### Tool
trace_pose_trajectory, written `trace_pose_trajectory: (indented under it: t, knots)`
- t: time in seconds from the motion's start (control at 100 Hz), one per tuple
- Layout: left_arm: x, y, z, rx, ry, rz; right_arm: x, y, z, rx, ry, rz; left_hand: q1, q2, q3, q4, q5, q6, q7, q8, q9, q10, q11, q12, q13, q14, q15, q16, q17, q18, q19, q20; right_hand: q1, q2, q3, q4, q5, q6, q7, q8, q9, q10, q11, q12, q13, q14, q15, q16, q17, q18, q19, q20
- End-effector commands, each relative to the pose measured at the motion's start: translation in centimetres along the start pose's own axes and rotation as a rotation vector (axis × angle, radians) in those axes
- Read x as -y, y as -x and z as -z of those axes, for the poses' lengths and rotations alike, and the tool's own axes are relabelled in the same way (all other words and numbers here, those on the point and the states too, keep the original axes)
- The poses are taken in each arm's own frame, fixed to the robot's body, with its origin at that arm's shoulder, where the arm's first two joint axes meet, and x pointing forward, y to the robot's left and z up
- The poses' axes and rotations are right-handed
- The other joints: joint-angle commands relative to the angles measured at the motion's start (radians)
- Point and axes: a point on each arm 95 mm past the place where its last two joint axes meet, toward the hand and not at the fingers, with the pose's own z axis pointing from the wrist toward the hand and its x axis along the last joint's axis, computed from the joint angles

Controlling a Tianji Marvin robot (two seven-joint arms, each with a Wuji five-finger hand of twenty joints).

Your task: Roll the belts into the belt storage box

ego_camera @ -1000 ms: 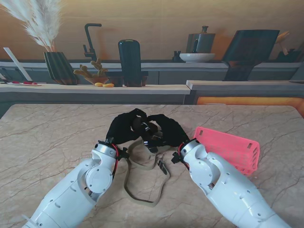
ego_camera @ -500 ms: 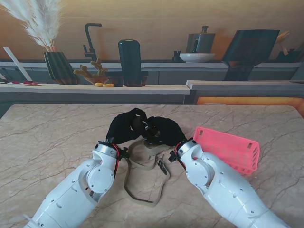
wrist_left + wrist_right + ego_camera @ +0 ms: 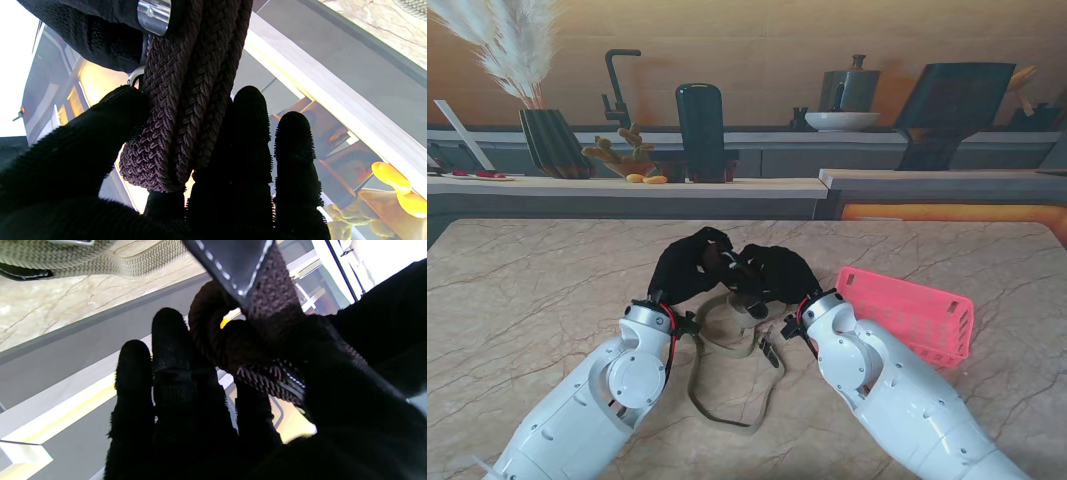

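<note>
Rolling underway, left hand (image 3: 689, 268) and right hand (image 3: 774, 273) both pinching the dark braided belt (image 3: 173, 100), next needing another tight turn before the pink storage box (image 3: 914, 314).

I'm seeing a marble table (image 3: 537, 290) under the hands, bare out to their left. Beyond the fingertips there's a counter (image 3: 627, 186): a ribbed vase (image 3: 555, 142) with pampas plumes (image 3: 512, 40), a black tap (image 3: 617, 88), a dark rounded canister (image 3: 700, 130). Farther right, a bowl (image 3: 841, 120) and a metal pot (image 3: 855, 88).
</note>
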Motion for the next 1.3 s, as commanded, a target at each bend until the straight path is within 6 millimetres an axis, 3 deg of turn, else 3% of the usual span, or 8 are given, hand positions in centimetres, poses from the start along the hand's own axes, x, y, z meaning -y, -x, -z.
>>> trace_pose_trajectory:
  t: [0.0, 0.09, 0.17, 0.24, 0.37, 0.47, 0.84, 1.29]
  knots:
    - [-0.1, -0.4, 0.0, 0.0, -0.011, 0.025, 0.1, 0.0, 0.2, 0.012, 0.009, -0.009, 0.096, 0.07, -0.007, -0.029, 0.016, -0.009, 0.076, 0.014, -0.037, -0.057, 0.012, -0.013, -0.043, -0.027, -0.022, -0.015, -0.025, 0.006, -0.013, 0.009, 0.163, 0.11, 0.149, 0.043, 0.12, -0.147, 0.204, 0.093, 0.063, -0.031, 0.084, 0.029, 0.031, -0.002, 0.04, 0.028, 0.004, 0.01, 0.039, -0.004]
    - [-0.1, -0.4, 0.0, 0.003, -0.008, 0.037, -0.2, 0.1, 0.3, 0.022, 0.011, -0.009, 0.073, 0.096, -0.109, -0.047, -0.029, 0.026, -0.043, -0.002, -0.138, -0.049, -0.028, -0.112, -0.083, -0.015, -0.061, -0.019, -0.057, 0.009, -0.045, 0.02, 0.165, 0.111, 0.154, 0.043, 0.121, -0.147, 0.204, 0.112, 0.064, -0.027, 0.095, 0.037, 0.032, -0.001, 0.056, 0.04, 0.005, 0.009, 0.042, 0.001]
    - [-0.2, -0.4, 0.1, 0.008, 0.0, 0.057, -0.4, 0.2, 0.4, 0.023, 0.011, -0.002, -0.033, 0.203, -0.129, -0.004, -0.086, 0.08, -0.213, -0.002, -0.235, -0.041, -0.12, -0.178, -0.123, -0.012, -0.095, -0.025, -0.083, 0.013, -0.073, 0.027, 0.167, 0.11, 0.158, 0.043, 0.12, -0.148, 0.206, 0.127, 0.064, -0.025, 0.104, 0.043, 0.031, 0.0, 0.068, 0.048, 0.006, 0.011, 0.043, 0.004]
    - [-0.3, -0.4, 0.1, 0.014, 0.011, 0.083, -0.4, 0.2, 0.4, 0.023, 0.008, 0.002, -0.074, 0.213, -0.178, -0.002, -0.15, 0.097, -0.316, -0.027, -0.307, -0.033, -0.201, -0.223, -0.165, -0.002, -0.143, -0.037, -0.112, 0.022, -0.107, 0.031, 0.167, 0.109, 0.16, 0.043, 0.122, -0.145, 0.205, 0.131, 0.065, -0.024, 0.106, 0.045, 0.033, 0.003, 0.072, 0.051, 0.007, 0.012, 0.044, 0.005]
    - [-0.3, -0.4, 0.3, 0.021, 0.048, 0.135, -0.5, 0.3, 0.4, 0.024, 0.004, 0.01, -0.136, 0.239, -0.299, -0.006, -0.288, 0.102, -0.507, -0.101, -0.485, -0.004, -0.363, -0.322, -0.29, 0.049, -0.294, -0.084, -0.185, 0.046, -0.193, 0.045, 0.166, 0.11, 0.162, 0.042, 0.124, -0.147, 0.204, 0.139, 0.065, -0.021, 0.109, 0.048, 0.034, 0.001, 0.078, 0.055, 0.007, 0.013, 0.046, 0.007]
    - [-0.3, -0.3, 0.4, 0.023, 0.055, 0.156, -0.7, 0.3, 0.4, 0.026, 0.006, 0.013, -0.15, 0.268, -0.373, 0.0, -0.338, 0.088, -0.57, -0.122, -0.578, 0.005, -0.429, -0.363, -0.382, 0.079, -0.412, -0.138, -0.228, 0.056, -0.252, 0.054, 0.167, 0.108, 0.164, 0.042, 0.124, -0.146, 0.202, 0.144, 0.067, -0.021, 0.112, 0.05, 0.034, 0.003, 0.082, 0.058, 0.009, 0.013, 0.047, 0.009]
    - [1.1, 1.0, 1.0, 0.052, 0.036, 0.113, -4.5, 0.5, 2.0, 0.008, -0.009, 0.102, -0.104, 0.302, -0.445, 0.009, -0.301, 0.084, -0.577, -0.11, -0.613, 0.015, -0.458, -0.377, -0.509, 0.065, -0.544, -0.203, -0.296, 0.061, -0.334, 0.057, 0.171, 0.098, 0.177, 0.042, 0.134, -0.138, 0.196, 0.16, 0.071, -0.009, 0.115, 0.058, 0.034, 0.015, 0.092, 0.066, 0.009, 0.021, 0.049, 0.015]
    - [1.6, 2.2, 2.2, 0.08, 0.097, 0.075, -11.1, 3.4, 7.9, 0.141, -0.188, 0.396, -0.062, 0.314, -0.477, 0.008, -0.207, 0.078, -0.59, -0.101, -0.549, 0.023, -0.487, -0.377, -0.547, 0.061, -0.622, -0.234, -0.327, 0.067, -0.4, 0.063, 0.164, 0.071, 0.212, 0.036, 0.168, -0.114, 0.151, 0.191, 0.085, 0.019, 0.104, 0.099, 0.025, 0.042, 0.14, 0.121, 0.016, 0.019, 0.056, 0.053]
